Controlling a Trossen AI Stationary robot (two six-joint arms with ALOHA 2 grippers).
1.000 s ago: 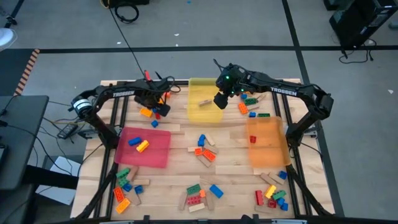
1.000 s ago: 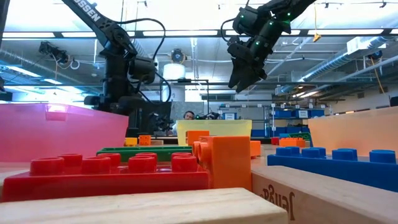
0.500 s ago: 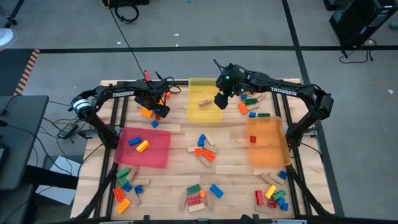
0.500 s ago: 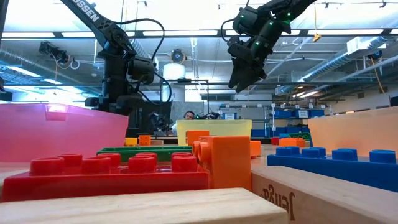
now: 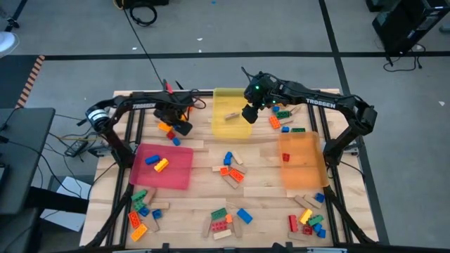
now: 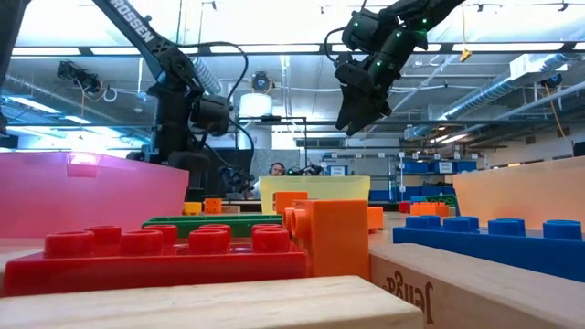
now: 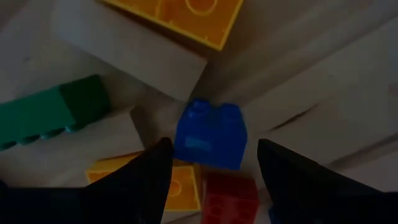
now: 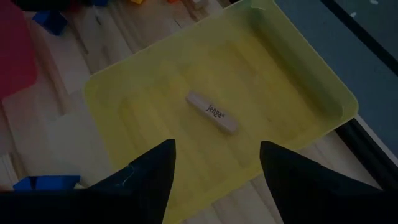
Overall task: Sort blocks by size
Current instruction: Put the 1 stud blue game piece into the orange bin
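Observation:
My left gripper (image 5: 177,127) points down, open, over the pile of blocks at the far left. In the left wrist view its fingers stand on either side of a small blue brick (image 7: 210,133) without touching it. The brick rests on the table among a yellow brick (image 7: 180,15), a wooden block (image 7: 124,56), a green brick (image 7: 50,115) and a red brick (image 7: 227,196). My right gripper (image 5: 248,114) hangs open above the yellow tray (image 8: 298,81), which holds one wooden block (image 8: 212,112).
A red tray (image 5: 176,176) holds a blue and a yellow brick; an orange tray (image 5: 306,172) holds a red brick. Loose blocks lie mid-table (image 5: 230,169), near left (image 5: 143,207), near centre (image 5: 225,219), near right (image 5: 308,219) and far right (image 5: 281,116).
My left gripper has sunk a little toward the far-left pile of blocks, still open. The blocks lie as before.

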